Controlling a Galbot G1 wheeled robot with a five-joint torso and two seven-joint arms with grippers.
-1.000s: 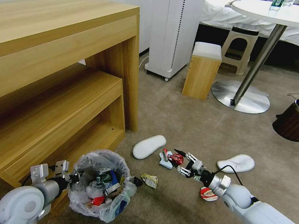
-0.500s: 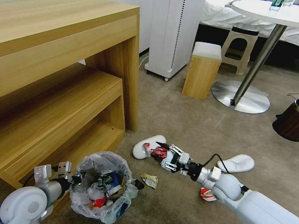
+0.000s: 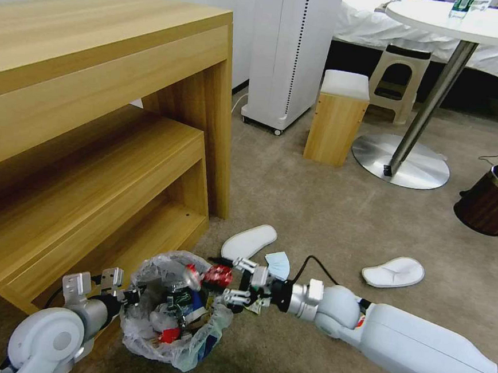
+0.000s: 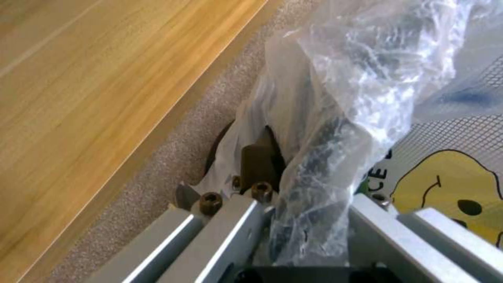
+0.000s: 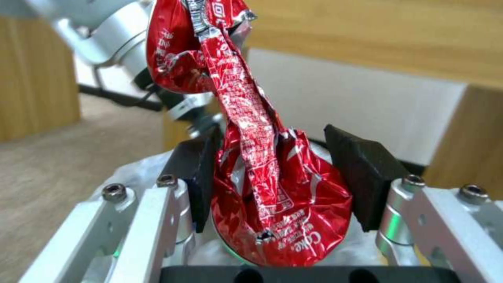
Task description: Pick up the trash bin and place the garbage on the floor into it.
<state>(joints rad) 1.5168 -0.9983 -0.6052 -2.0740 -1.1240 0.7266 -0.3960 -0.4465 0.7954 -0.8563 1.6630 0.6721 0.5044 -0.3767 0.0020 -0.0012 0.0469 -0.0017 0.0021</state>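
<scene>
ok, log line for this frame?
left hand: holds trash bin rim | right hand: grips red can over bin | floor: slippers, mask left

Both arms are wearing smooth white shells with rounded silver joints. A black cable (image 3: pixel 312 263) is looping off the right wrist. Each claw, left (image 3: pixel 128 296) and right (image 3: pixel 224 278), is showing bare aluminium linkage bars, dark hex screws and black pads (image 5: pixel 361 177).
</scene>
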